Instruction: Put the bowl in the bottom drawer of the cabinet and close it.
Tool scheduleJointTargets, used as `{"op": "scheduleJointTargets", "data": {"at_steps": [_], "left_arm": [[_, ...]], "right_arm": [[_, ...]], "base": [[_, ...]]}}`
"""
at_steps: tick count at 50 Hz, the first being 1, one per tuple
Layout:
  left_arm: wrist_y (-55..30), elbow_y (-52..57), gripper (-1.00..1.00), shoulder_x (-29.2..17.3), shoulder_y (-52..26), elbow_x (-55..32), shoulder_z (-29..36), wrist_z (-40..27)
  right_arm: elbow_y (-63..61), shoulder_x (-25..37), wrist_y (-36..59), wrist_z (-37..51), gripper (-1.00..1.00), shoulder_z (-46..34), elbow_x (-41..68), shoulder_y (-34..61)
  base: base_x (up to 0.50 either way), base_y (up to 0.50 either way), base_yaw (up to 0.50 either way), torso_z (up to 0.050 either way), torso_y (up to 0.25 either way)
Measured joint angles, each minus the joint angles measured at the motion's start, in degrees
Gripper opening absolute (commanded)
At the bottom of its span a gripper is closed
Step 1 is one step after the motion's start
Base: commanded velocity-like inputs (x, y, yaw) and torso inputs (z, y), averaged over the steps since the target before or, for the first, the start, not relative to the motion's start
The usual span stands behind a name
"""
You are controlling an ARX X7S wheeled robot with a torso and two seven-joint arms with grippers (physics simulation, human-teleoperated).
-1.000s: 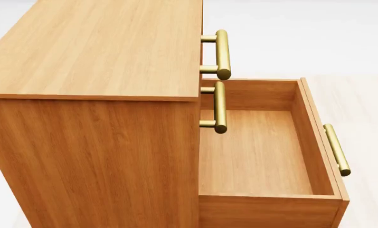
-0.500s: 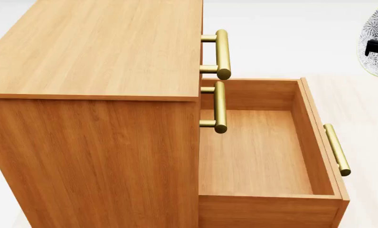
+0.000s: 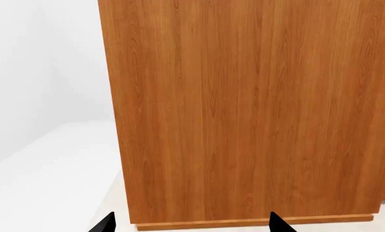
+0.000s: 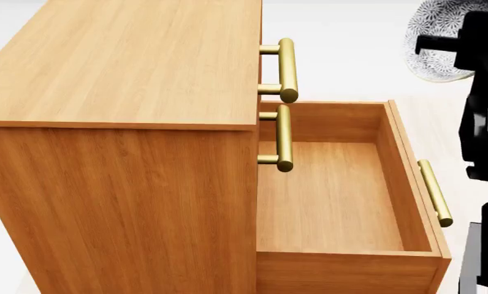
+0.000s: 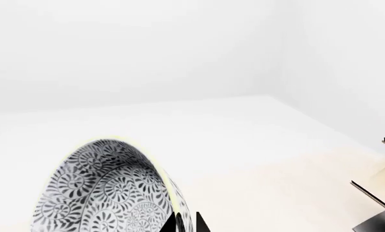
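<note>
The cabinet (image 4: 121, 67) fills the left of the head view. Its bottom drawer (image 4: 334, 196) stands pulled out to the right, with nothing inside and its brass handle (image 4: 434, 193) on the far front. The patterned bowl (image 4: 434, 27) hangs tilted in the air at the upper right, above and beyond the drawer's front corner. My right gripper (image 4: 434, 43) is shut on its rim. The right wrist view shows the bowl (image 5: 102, 193) with the right gripper (image 5: 185, 223) pinching its wall. My left gripper (image 3: 192, 224) is open, facing the cabinet's plain side (image 3: 244, 111) low near the floor.
Two upper drawers are shut, and their brass handles (image 4: 287, 67) (image 4: 283, 138) jut over the open drawer's back end. My black right arm (image 4: 485, 98) runs down the right edge of the head view. A pale slanted piece (image 5: 379, 193) shows at the right wrist view's edge. The floor is white.
My right arm has come in from the right, carrying the bowl leftward toward the open drawer. Cabinet and drawer have not moved.
</note>
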Motion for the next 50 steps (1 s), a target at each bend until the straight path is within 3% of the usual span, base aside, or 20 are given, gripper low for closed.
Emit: {"op": "scheduleJointTargets", "data": {"at_steps": [18,50], "left_arm": [[0.12,-0.07,1.0,-0.15,-0.1,-0.03,0.21,-0.17],[0.35,-0.13,1.0,-0.42,-0.22,-0.1,0.56,-0.5]], "right_arm": [[18.47,-4.81,-9.85,-4.57,-1.0,-2.54,-1.94,6.2],[22.64,-8.12,-11.22,-8.18,-1.0,0.32,-6.17,3.48]], "base": [[0.0,0.0,0.0,0.0,0.0],[0.0,0.0,0.0,0.0,0.001]]}}
